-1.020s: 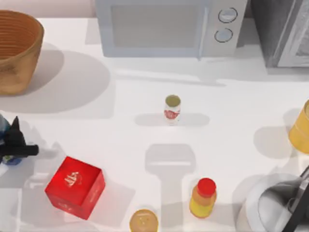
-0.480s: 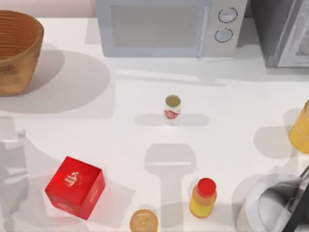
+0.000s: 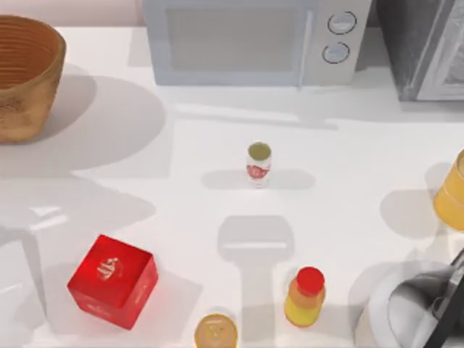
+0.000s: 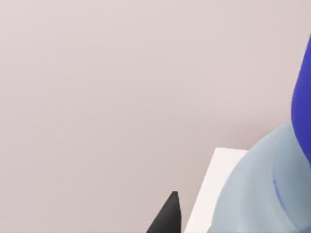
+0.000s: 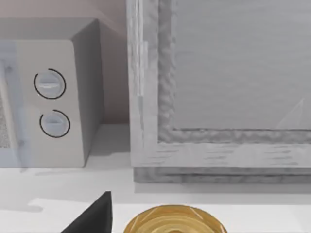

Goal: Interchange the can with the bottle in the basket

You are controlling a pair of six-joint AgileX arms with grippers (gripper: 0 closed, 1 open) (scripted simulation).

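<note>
L end effector fingertip (image 4: 167, 213) shows dark in the left wrist view, right beside the bottle (image 4: 262, 189), which sits close to the cam; grasp state can't tell. R arm (image 3: 442, 308) parked at counter's (image 3: 348, 217) bottom-right corner, its end effector state can't tell. Can (image 3: 259, 164) upright mid-counter. Basket (image 3: 25, 76) at far-left top, well apart from can.

The can (image 3: 259, 163) stands upright mid-table, well apart from the basket (image 3: 25, 76) at far left; the right arm (image 3: 428, 308) apparently sits parked bottom right.
</note>
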